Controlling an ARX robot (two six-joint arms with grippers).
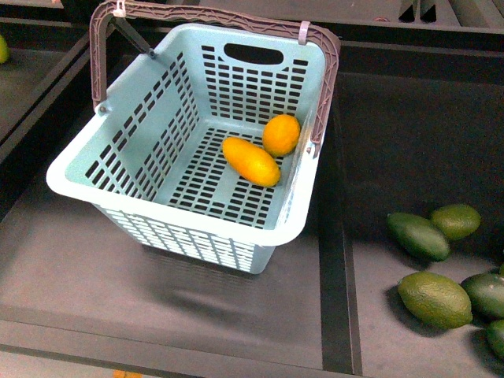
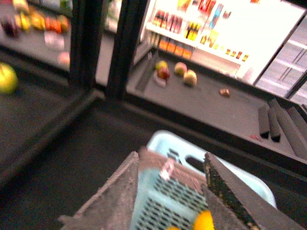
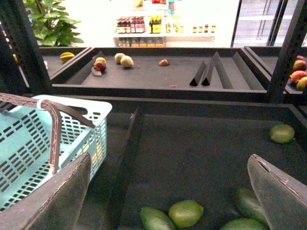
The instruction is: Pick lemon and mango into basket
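1. Resting inside the aqua-blue basket [image 1: 169, 138] are both fruits of the task: the elongated mango [image 1: 251, 161] lies on the slotted floor, and the rounder lemon [image 1: 281, 135] sits just beside it, touching or nearly touching, against the basket's right-hand wall. By the look of it, the sorting is done.
2. Handling, as a judgement: both fruits look smooth-skinned and firm, light enough for one arm, and likely to roll or slip. The mango would best be gripped across its thick middle, the lemon across its short width, with gentle pressure to avoid bruising.
3. The basket looks like stiff, light plastic. Its brown swing handle [image 1: 213, 13], fastened with white ties, is the natural place to take hold.
4. The left end effector [image 2: 170, 191] hangs above the basket's handle with its fingers only partly open and nothing between them.
5. The right end effector [image 3: 175, 191] is spread wide and empty, over a dark shelf tray [image 3: 201, 143] holding green fruits [image 3: 185, 213].
6. Neither arm appears in the front view.
7. Writing: no readable labels or brands. Distant store shelves with bottles [image 3: 144, 24] appear in the wrist views, but they are overexposed and too small to read.
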